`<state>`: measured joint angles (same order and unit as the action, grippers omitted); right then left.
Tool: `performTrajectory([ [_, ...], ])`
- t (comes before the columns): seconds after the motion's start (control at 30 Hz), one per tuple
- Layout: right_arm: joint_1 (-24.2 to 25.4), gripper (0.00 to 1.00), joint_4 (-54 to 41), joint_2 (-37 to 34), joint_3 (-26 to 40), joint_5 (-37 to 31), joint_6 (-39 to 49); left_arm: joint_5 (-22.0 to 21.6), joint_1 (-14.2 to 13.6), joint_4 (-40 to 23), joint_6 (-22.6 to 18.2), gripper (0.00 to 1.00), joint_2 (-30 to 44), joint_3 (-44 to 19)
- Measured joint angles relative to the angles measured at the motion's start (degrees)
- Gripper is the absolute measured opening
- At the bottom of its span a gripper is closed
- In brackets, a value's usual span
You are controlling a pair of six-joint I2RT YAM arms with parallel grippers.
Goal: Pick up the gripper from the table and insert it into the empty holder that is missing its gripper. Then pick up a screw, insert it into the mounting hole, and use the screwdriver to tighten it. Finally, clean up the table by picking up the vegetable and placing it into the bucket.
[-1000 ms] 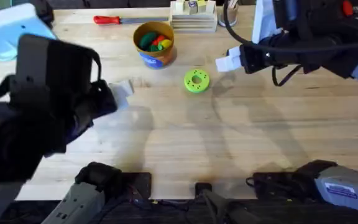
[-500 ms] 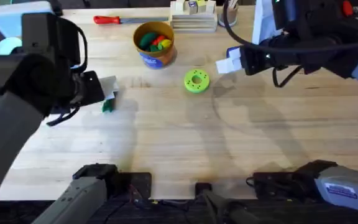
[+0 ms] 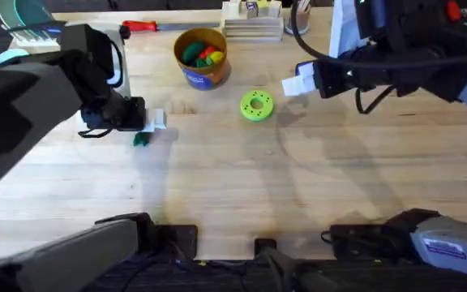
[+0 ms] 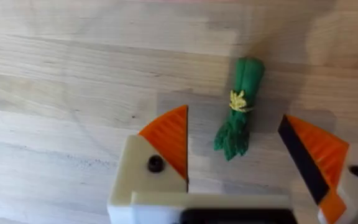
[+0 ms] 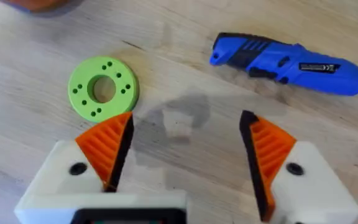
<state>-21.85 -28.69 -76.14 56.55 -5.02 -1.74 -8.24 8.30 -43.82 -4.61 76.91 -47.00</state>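
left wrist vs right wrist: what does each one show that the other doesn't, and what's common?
Left wrist: the vegetable, a dark-green bundle with a yellow tie, lying on the wood between the open fingers of the left claw, touching neither.

Right wrist: the blue screwdriver lying on its side and the lime-green disc with holes, both beyond the open right claw, which holds nothing.

Both: the same wooden table, and white fingers with orange ribbed pads, spread apart.
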Motion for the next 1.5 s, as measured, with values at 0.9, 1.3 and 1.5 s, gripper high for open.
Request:
performTrajectory([
  [0.9,0.00,0.992,-0.02,0.00,0.00,0.00,0.00,2.48,-11.27,14.37,1.05,0.013,-12.27,-5.07],
  [1.3,0.00,0.992,-0.04,0.00,0.00,0.00,0.00,5.05,-17.85,36.70,13.35,0.010,-0.84,-5.55],
  [1.5,0.00,0.992,0.06,0.00,0.00,0.00,0.00,7.23,-19.22,42.41,15.48,0.009,6.97,-5.55],
])
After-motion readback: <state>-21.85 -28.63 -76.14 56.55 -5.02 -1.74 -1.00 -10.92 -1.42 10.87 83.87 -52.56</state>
